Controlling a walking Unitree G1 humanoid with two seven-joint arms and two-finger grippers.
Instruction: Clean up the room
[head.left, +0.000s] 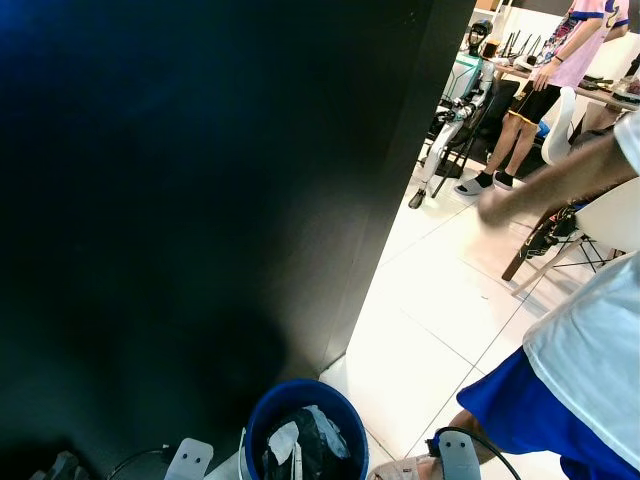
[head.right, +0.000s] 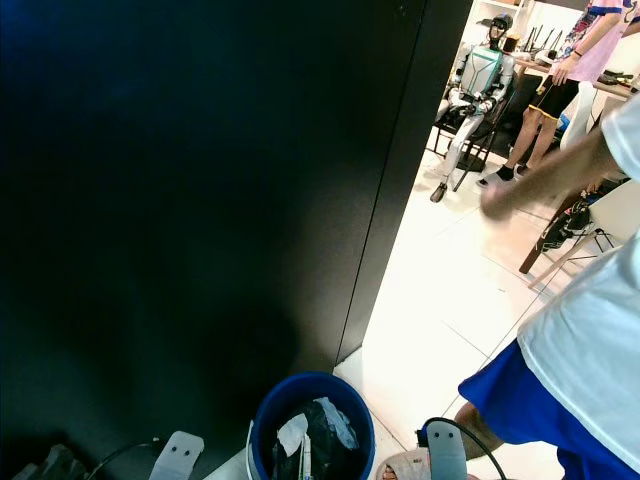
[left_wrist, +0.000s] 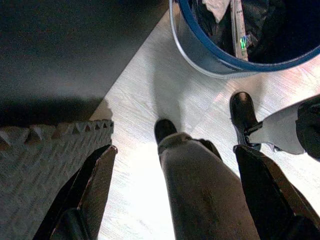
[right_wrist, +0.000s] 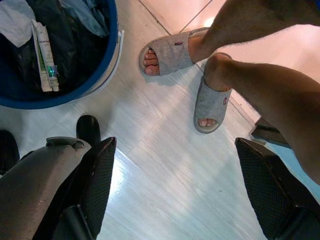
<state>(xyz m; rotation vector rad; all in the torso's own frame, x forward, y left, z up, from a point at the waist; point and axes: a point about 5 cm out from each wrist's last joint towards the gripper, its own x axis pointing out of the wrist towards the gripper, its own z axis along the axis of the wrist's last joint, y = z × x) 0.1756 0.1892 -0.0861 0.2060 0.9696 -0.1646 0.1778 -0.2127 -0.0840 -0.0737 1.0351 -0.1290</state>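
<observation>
Bucket (head.left: 262, 412) beside black wall (head.left: 180, 200), person (head.left: 590, 340) close; both end effectors (left_wrist: 172, 165) (right_wrist: 172, 165) open

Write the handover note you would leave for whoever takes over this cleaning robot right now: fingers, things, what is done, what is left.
Left gripper: fingers open, holding nothing, hanging low over the pale floor beside a grey textured mat.
Right gripper: fingers open, holding nothing, hanging low above the floor.
Blue bucket: on the floor just ahead of the robot's feet, by the black wall. It holds a dark bag, crumpled paper and a tube like toothpaste.
Caution: a person in grey slippers stands close on the robot's right.
Done: some rubbish is in the bucket.
Left: no loose rubbish can be seen here; look elsewhere in the room.
</observation>
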